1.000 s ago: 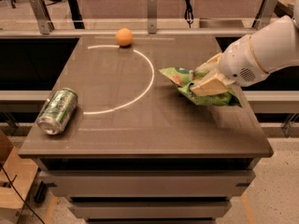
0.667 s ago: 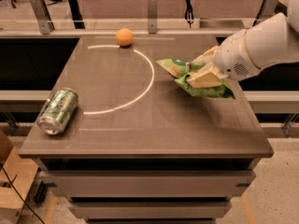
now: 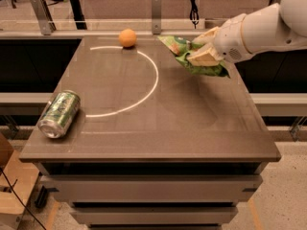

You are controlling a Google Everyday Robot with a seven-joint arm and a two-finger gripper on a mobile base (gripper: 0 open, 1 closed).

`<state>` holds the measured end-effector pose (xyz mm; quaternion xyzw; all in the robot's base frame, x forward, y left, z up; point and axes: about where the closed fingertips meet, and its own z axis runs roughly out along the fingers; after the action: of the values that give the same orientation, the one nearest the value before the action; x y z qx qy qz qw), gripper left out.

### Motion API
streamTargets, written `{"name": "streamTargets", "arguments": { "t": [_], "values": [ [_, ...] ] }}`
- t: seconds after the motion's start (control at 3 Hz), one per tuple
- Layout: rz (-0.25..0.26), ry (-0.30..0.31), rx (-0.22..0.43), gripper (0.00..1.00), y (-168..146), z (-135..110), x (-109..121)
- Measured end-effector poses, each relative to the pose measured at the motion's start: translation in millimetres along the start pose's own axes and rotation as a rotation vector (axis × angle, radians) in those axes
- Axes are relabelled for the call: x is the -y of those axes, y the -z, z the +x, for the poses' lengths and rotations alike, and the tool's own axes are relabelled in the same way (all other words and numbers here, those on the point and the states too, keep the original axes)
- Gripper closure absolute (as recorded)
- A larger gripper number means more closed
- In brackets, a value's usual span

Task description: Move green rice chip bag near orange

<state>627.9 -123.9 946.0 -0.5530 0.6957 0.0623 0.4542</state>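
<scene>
At table's 1 o'clock corner: gripper (image 3: 200, 49) clamped on bag (image 3: 176, 46), held above table (image 3: 192, 123), bag tip pointing to 10 o'clock. Orange (image 3: 127, 38) at bag's 9 o'clock, near, not touching; only tabletop between. Can (image 3: 59, 113) on side at table's 8 o'clock edge, well apart.

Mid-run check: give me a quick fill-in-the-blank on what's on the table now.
The hand, above the table, grips the ____.
The orange sits at the table's ____ edge.
The drink can lies on its ____.
Missing: green rice chip bag; far; side.
</scene>
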Motion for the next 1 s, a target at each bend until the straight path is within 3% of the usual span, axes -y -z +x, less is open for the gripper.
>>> {"name": "streamTargets", "arguments": {
  "t": [0.67, 1.0],
  "values": [
    [0.115, 0.03, 0.033, 1.0, -50, 12, 60],
    [0.123, 0.021, 0.032, 1.0, -82, 17, 78]
  ]
}}
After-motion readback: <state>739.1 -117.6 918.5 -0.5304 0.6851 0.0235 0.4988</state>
